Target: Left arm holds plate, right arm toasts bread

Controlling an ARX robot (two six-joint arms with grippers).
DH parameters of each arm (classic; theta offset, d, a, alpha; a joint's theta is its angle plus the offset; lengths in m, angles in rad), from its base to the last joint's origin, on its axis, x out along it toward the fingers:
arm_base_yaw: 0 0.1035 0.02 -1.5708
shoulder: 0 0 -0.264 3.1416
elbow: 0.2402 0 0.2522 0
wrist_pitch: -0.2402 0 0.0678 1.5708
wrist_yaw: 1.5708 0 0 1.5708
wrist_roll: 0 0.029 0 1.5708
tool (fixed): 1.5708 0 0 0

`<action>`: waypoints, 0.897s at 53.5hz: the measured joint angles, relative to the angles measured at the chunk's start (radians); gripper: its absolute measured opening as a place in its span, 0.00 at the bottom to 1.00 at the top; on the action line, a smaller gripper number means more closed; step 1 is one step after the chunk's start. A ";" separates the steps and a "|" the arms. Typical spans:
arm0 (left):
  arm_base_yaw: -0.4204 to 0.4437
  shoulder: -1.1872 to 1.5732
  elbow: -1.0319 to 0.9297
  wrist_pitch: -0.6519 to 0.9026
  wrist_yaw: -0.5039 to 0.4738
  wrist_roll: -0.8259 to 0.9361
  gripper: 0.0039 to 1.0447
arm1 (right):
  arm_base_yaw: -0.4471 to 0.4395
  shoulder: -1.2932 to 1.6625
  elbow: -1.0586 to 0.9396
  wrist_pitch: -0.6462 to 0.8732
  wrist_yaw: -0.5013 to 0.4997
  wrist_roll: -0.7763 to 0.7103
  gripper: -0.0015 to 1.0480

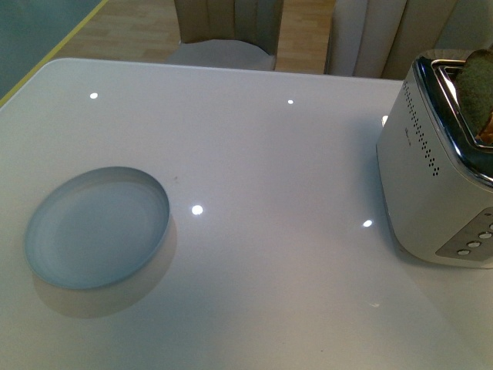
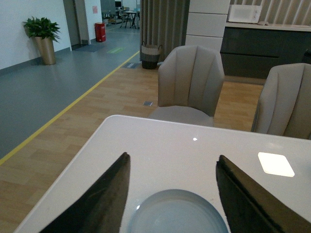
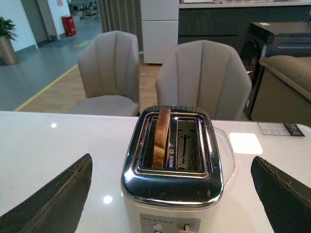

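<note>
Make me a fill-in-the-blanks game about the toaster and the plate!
1. The bread stands in the ____.
2. The plate has ____ on it.
3. The toaster's second slot is ____.
4. Both the left hand and the right hand are ____.

Missing words: toaster; nothing; empty; open

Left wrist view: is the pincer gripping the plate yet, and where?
No. The left pincer is open, the plate lying untouched on the table, well below it. The right pincer is open too; nothing is held.
</note>
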 joint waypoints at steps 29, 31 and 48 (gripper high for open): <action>0.000 0.000 0.000 0.000 0.000 0.002 0.93 | 0.000 0.000 0.000 0.000 0.000 0.000 0.92; 0.000 0.000 0.000 0.000 0.000 0.002 0.93 | 0.000 0.000 0.000 0.000 0.000 0.000 0.92; 0.000 0.000 0.000 0.000 0.000 0.002 0.93 | 0.000 0.000 0.000 0.000 0.000 0.000 0.92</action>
